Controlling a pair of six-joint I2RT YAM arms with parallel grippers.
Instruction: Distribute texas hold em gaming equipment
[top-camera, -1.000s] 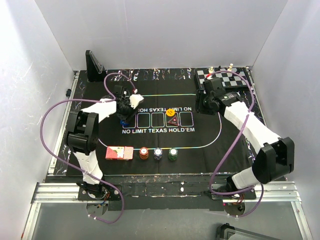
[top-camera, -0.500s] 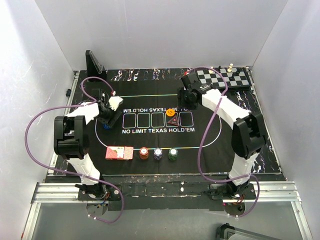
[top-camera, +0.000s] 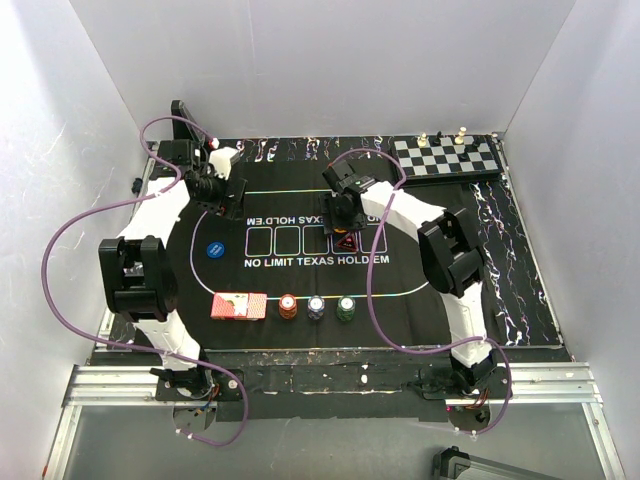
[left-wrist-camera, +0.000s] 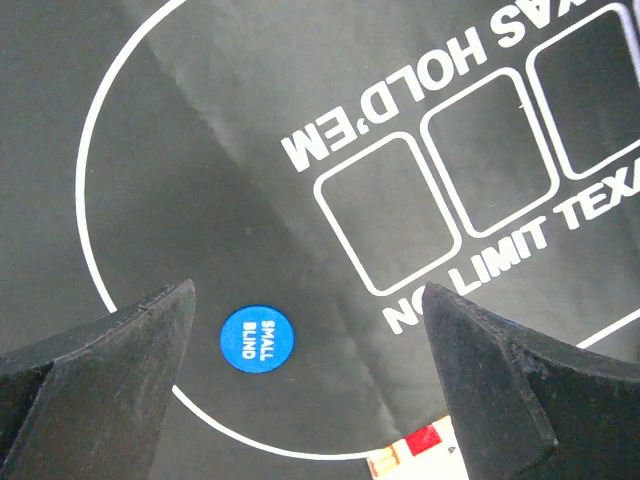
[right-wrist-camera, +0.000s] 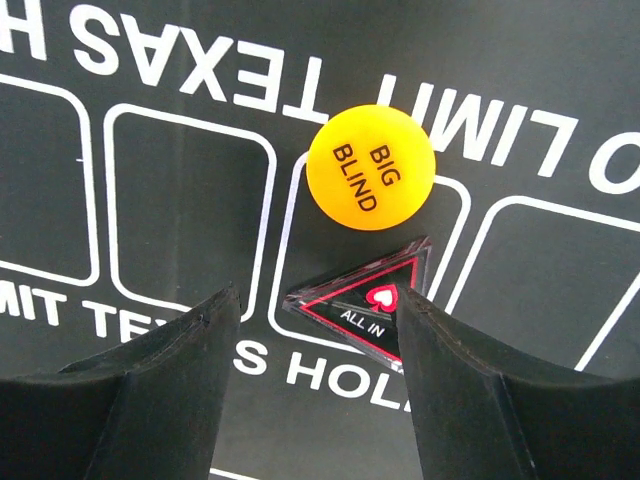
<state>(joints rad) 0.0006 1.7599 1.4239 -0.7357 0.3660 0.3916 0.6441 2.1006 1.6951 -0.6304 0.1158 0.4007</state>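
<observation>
The blue SMALL BLIND disc (top-camera: 213, 250) (left-wrist-camera: 257, 339) lies flat on the black felt mat (top-camera: 420, 270), just inside its white oval line at the left. My left gripper (top-camera: 224, 196) (left-wrist-camera: 308, 290) hovers above and behind it, open and empty. The yellow BIG BLIND disc (right-wrist-camera: 371, 167) and the dark triangular ALL IN marker (top-camera: 345, 242) (right-wrist-camera: 365, 300) lie on the fourth card box from the left. My right gripper (top-camera: 345, 218) (right-wrist-camera: 320, 292) hangs open over the marker. The red-backed cards (top-camera: 240, 305) and the red (top-camera: 288, 306), blue (top-camera: 316, 307) and green (top-camera: 345, 308) chips sit in a row at the near side.
A chessboard (top-camera: 447, 156) with a few pieces lies at the far right corner. A black stand (top-camera: 186, 125) rises at the far left corner, close behind my left arm. White walls enclose the table on three sides.
My left gripper opened, left the blue disc on the mat and drew back towards the far left. My right arm swung left from the chessboard to above the marker, opening a little wider.
</observation>
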